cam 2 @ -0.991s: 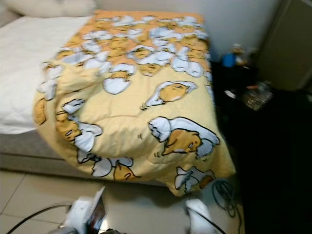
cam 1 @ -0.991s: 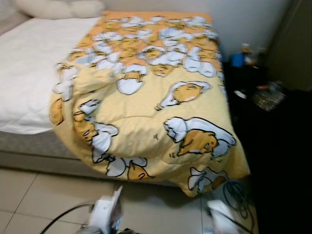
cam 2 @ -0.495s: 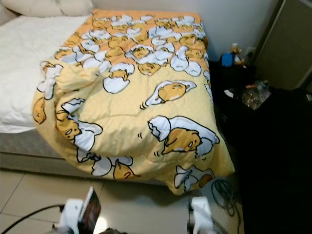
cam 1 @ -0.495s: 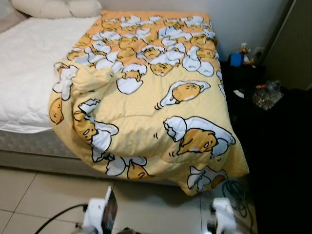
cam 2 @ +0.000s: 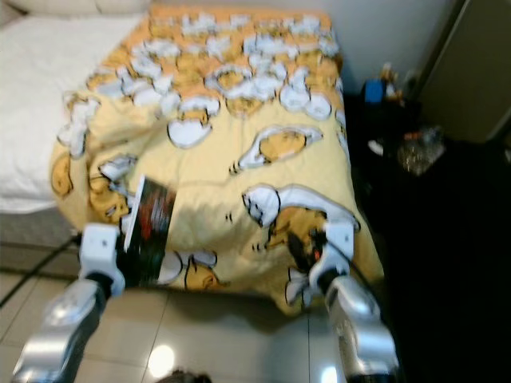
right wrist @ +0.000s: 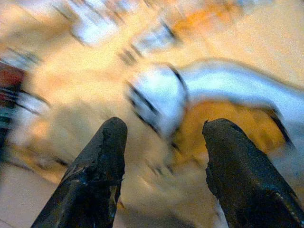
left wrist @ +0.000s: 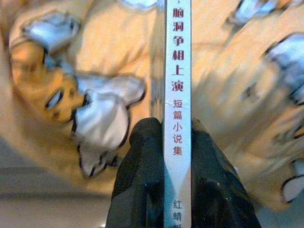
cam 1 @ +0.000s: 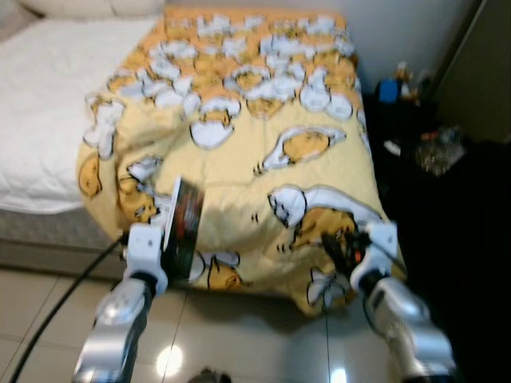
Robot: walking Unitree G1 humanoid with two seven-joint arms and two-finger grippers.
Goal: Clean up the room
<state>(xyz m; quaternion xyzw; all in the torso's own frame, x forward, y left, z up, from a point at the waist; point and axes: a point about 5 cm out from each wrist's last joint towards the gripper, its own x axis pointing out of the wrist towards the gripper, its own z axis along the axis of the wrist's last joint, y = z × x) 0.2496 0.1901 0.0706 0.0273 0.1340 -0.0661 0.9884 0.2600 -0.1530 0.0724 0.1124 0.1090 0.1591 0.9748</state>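
bedroom, tiled floor (cam 1: 48,303) lower left. book (cam 1: 185,227) left of centre, upright, clamped in left gripper (left wrist: 176,156) against yellow egg-print quilt (cam 1: 263,152) hanging off bed (cam 1: 40,104). right gripper (right wrist: 164,156) lower right, fingers spread, over quilt edge.

A bedroom in a home. A bed (cam 1: 48,215) with a white quilted mattress cover (cam 1: 44,120) carries a yellow cartoon-print comforter (cam 1: 263,136) hanging over its foot onto a glossy tiled floor (cam 1: 239,335); a dark bedside stand (cam 1: 415,136) with small clutter stands beside it.
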